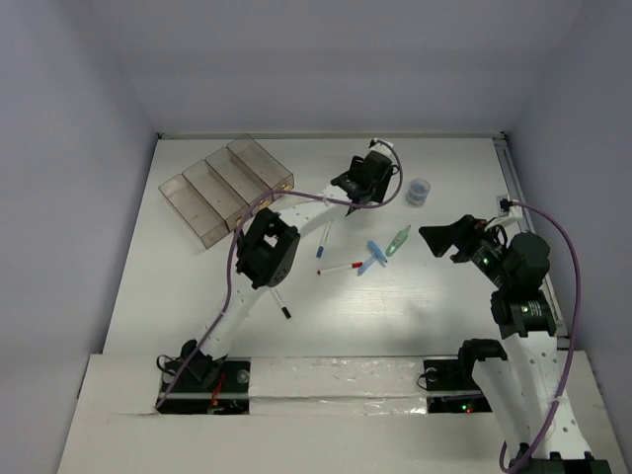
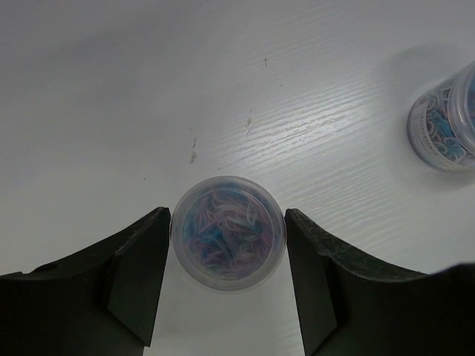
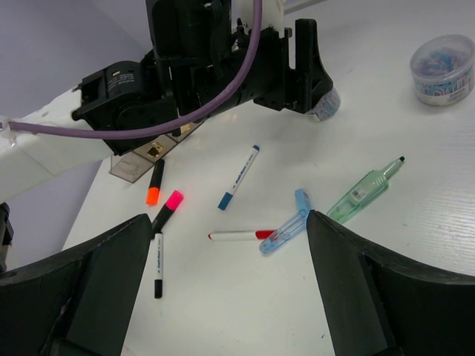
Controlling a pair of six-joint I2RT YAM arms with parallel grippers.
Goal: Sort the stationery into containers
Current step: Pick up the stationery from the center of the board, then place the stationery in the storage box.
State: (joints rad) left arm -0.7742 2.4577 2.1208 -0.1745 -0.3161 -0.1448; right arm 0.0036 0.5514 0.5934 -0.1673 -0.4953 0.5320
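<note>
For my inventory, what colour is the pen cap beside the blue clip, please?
Red pen cap, clearest in the right wrist view.

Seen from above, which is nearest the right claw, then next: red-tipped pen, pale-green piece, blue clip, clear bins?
From the right gripper:
1. Pale-green piece, just left of it.
2. Blue clip, further left.
3. Red-tipped pen, mid-table.
4. Clear bins, far left corner.

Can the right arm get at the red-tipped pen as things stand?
Probably yes: the right gripper is open and faces the red-tipped pen, with nothing lying on it; only the blue clip sits right at its red end.
</note>
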